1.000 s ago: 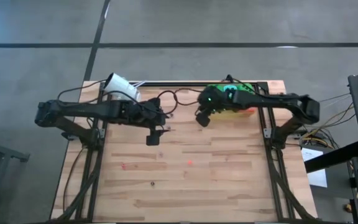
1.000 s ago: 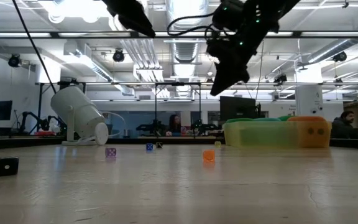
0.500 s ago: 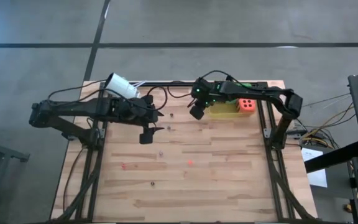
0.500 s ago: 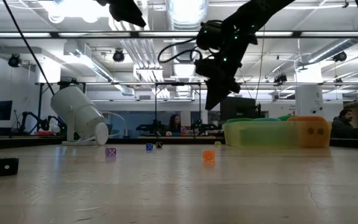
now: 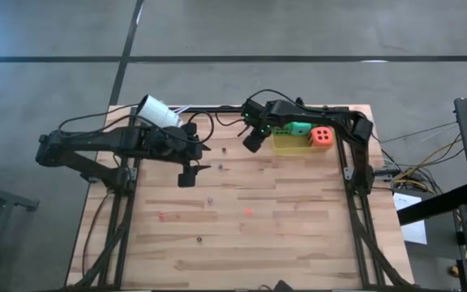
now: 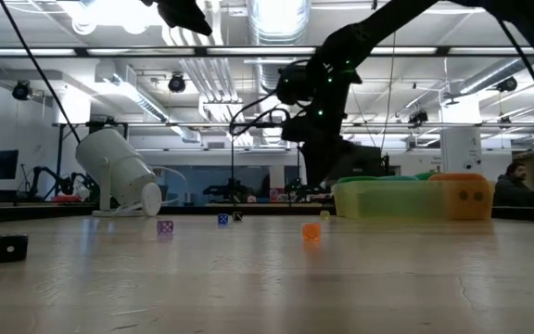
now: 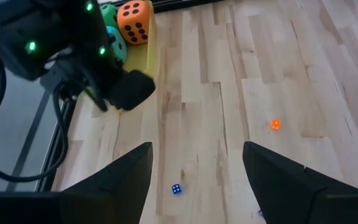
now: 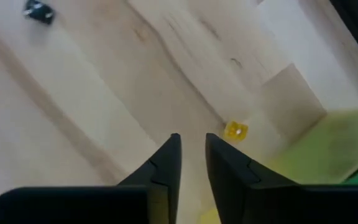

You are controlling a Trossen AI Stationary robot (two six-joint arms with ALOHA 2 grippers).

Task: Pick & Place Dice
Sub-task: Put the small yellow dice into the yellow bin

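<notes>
A yellow-green tray (image 5: 286, 144) stands at the table's far right. In it lie an orange-red die (image 5: 323, 137), a teal die (image 5: 299, 127) and a green die (image 7: 108, 11). My right gripper (image 5: 252, 141) hangs just left of the tray, pointing steeply down. Its fingers (image 8: 191, 138) stand a narrow gap apart with nothing between them. A tiny yellow die (image 8: 235, 130) rests on the wood just beyond its fingertips. My left gripper (image 5: 187, 176) hovers over the table's middle left. It is partly open (image 7: 197, 149) and holds nothing.
Tiny dice are scattered on the wood: blue (image 7: 176, 188), orange (image 7: 275, 124), purple (image 6: 165, 226), black (image 6: 10, 247) and red (image 5: 161, 216). A white cup-like thing (image 5: 159, 112) lies on its side at the far left. Cables run along the far edge.
My right arm has swung off the tray, uncovering the dice in it. Its gripper has sunk toward the table just left of the tray and tipped to point more steeply down. My left gripper has drawn back a little toward the table's left edge, still open.
</notes>
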